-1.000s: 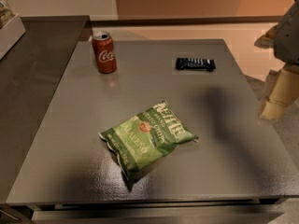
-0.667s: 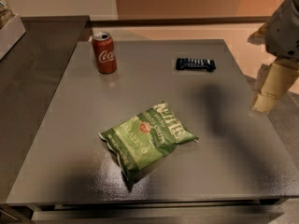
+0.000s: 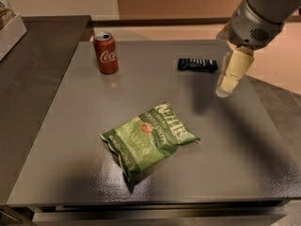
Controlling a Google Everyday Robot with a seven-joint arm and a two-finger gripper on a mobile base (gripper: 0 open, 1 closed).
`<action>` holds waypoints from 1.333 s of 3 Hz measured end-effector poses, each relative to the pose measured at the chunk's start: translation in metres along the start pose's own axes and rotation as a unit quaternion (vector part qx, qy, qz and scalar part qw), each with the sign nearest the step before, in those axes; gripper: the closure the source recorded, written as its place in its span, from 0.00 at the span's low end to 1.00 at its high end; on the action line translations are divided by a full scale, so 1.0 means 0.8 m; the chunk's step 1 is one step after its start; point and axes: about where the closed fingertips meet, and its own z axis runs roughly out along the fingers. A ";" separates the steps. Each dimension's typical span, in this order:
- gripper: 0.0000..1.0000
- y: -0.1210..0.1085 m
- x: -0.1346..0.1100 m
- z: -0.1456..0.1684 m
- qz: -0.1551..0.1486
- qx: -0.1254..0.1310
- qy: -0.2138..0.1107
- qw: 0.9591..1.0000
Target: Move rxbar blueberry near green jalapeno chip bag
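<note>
The rxbar blueberry [image 3: 197, 64] is a small dark navy bar lying flat at the far right of the grey table [image 3: 70, 126]. The green jalapeno chip bag [image 3: 149, 137] lies crumpled near the table's middle front, well apart from the bar. My gripper [image 3: 225, 89] hangs from the grey arm at the upper right, above the table just right of and slightly nearer than the bar, holding nothing.
A red Coca-Cola can [image 3: 105, 52] stands upright at the far left of the table. A darker counter [image 3: 33, 55] adjoins on the left. The table's right edge lies close below the arm.
The arm and gripper have moved left from the table's right edge toward the bar. The bar, bag and can have not moved.
</note>
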 end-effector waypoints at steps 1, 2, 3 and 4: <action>0.00 -0.054 -0.014 0.046 0.004 -0.012 -0.026 1.000; 0.00 -0.104 -0.025 0.083 0.018 -0.014 -0.055 0.998; 0.00 -0.143 -0.029 0.113 0.039 -0.017 -0.076 0.996; 0.00 -0.174 -0.021 0.133 0.056 -0.011 -0.080 0.995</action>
